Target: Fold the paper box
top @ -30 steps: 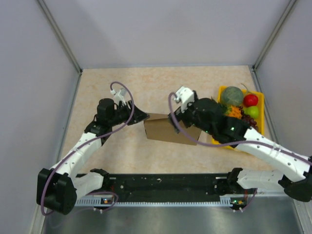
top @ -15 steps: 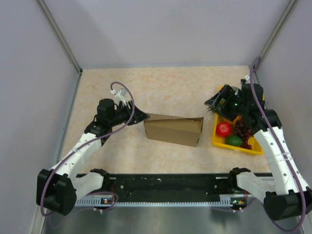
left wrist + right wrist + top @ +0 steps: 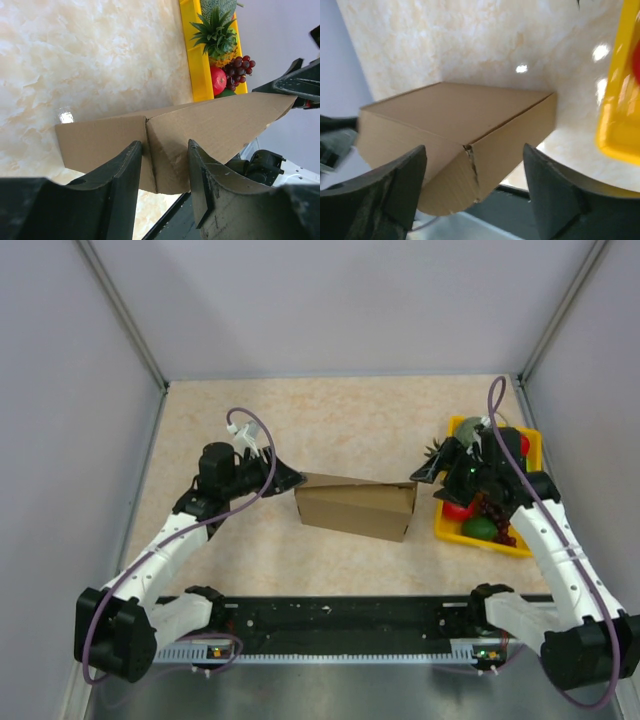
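Cardboard first, from above: the paper box (image 3: 355, 508) lies in the middle of the bench (image 3: 330, 420), its lid panel sloping rather than flat. The left fingers (image 3: 287, 480) pinch its left end. The right fingers (image 3: 424, 471) hang spread just off its right top corner, touching nothing. The yellow tray (image 3: 443, 523) sits just beside that end, under the right arm (image 3: 560, 540), so a wide swing there could clip it. Open bench lies behind the box and to its left. The side walls (image 3: 590, 360) and the black rail (image 3: 350, 625) along the near edge close off the rest.

Left wrist: both fingers clamp a creased wall of the box. With only this one hold, a push on the far end could twist the carton or buckle the panel.

Right wrist: the fingers stand wide, with the box corner ahead of them and apart from both. That corner's crease (image 3: 470, 157) looks cracked. Squeezing there may tear it, I judge, or shove the box toward the rail.
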